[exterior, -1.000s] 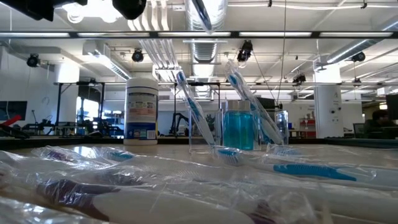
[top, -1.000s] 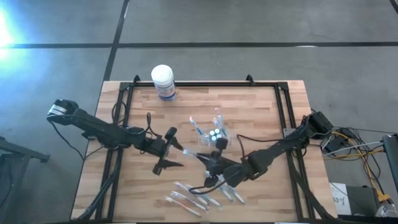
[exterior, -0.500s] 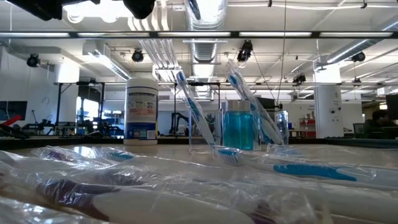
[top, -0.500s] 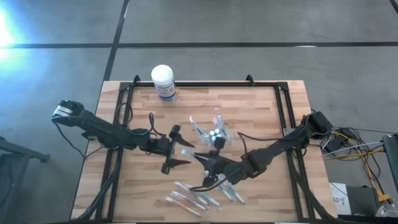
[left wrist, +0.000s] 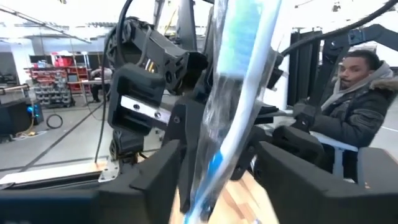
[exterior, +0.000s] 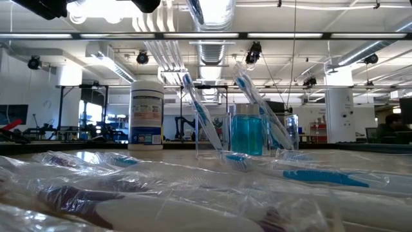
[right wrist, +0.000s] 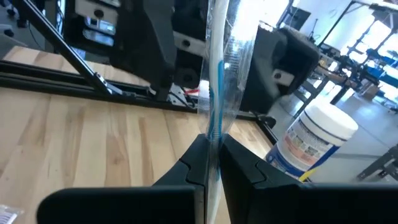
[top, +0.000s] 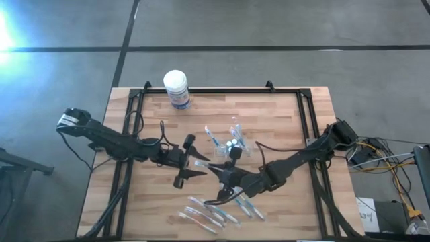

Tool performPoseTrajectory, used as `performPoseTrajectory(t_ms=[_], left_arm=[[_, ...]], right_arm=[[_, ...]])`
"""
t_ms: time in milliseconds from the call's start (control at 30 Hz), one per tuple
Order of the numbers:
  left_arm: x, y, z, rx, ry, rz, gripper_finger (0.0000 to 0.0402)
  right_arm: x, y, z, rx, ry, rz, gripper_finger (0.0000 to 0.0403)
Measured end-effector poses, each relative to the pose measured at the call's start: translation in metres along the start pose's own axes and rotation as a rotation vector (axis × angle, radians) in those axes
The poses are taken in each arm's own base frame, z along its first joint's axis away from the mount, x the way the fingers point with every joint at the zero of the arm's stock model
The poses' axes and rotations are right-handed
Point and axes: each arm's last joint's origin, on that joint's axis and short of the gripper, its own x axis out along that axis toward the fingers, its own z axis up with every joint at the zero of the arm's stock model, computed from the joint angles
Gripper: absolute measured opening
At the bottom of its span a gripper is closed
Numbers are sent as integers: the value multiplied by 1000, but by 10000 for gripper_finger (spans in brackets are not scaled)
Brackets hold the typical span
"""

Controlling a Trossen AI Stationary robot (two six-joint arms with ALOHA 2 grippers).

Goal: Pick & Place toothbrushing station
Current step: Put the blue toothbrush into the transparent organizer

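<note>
The toothbrushing station (top: 232,144) is a clear holder near the table's middle. In the low view (exterior: 248,132) it holds a blue cup and leaning toothbrushes. My right gripper (top: 220,173), near and left of the station, is shut on a wrapped toothbrush (top: 205,164). My left gripper (top: 191,165) is open. Its fingers stand on either side of the toothbrush's free end (left wrist: 239,81). I see no touch there. My right gripper pinches the wrapped toothbrush between its two fingers, through the clear wrapper, at a blue stretch of the handle (right wrist: 215,134). The fingers come from the table's right, about level. The toothbrush sticks out past the fingertips toward my left gripper, lifted clear of the table.
A white tub with a blue label (top: 176,87) stands at the far edge, left of centre. Several wrapped toothbrushes (top: 215,212) lie near the front edge and fill the low view's foreground (exterior: 193,193). Black frame rails (top: 306,121) border the table. A person (left wrist: 357,106) sits beyond it.
My left gripper has moved toward the table's right, closing on the toothbrush's free end, and stays open. My right gripper has shifted slightly toward the left with the toothbrush, still held clear of the table.
</note>
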Motion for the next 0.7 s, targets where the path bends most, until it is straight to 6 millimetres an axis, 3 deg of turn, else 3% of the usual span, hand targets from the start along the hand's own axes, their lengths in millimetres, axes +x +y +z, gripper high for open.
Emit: performPoseTrajectory(t_ms=[333,533,700], left_arm=[[0,0,-1,19,11,-20,30],[0,-1,-1,30,10,-33,23],[-4,0,4,16,12,-27,23]], right_arm=[[0,1,2,14,-19,18,18],[0,0,2,24,-18,15,24],[0,0,0,24,-4,-11,63]])
